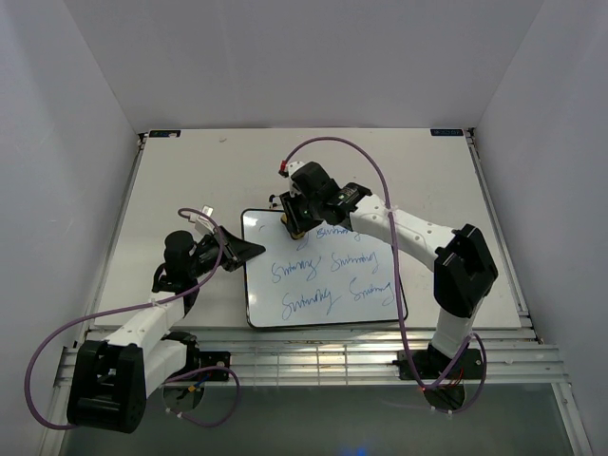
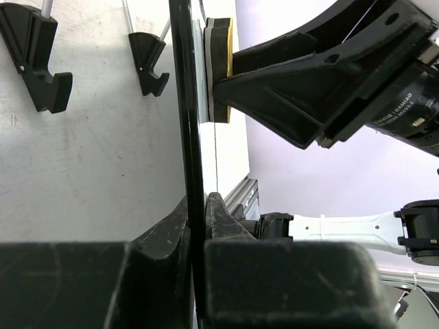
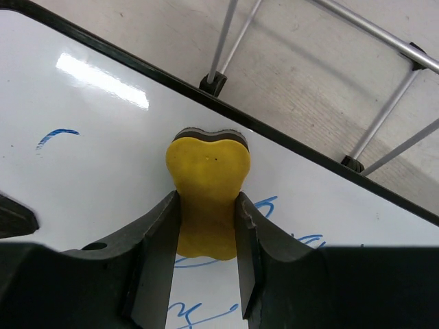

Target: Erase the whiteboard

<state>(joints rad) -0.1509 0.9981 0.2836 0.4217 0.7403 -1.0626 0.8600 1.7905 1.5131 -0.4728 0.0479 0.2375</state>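
The whiteboard (image 1: 328, 278) is propped at a slant near the middle of the table (image 1: 190, 180), with blue writing (image 1: 366, 258) across most of its face. The left gripper (image 2: 197, 212) is closed on the board's left frame, near the far-left corner. The right gripper (image 3: 208, 200) pinches the yellow eraser (image 3: 209, 161) between its fingers, opened only to the block's width. The eraser's pad sits on the board just inside the far edge.

- **Board pivoting:** it is pinned at a single spot on one side. A hard sweep toward the near or right edge could swing it about that clamp or pull the frame out of the left fingers.
- **Eraser twisting:** the block is gripped by its narrow waist, so drag from the pad could turn it or work it loose, leaving smears.
- **Running off the edge:** the eraser starts beside the far frame, so a stroke farther out would ride over the rim.
- **Collision:** the two grippers are near each other, and a leftward pass risks knocking them together.
- **Too little pressure:** a light touch would leave ghost lines.
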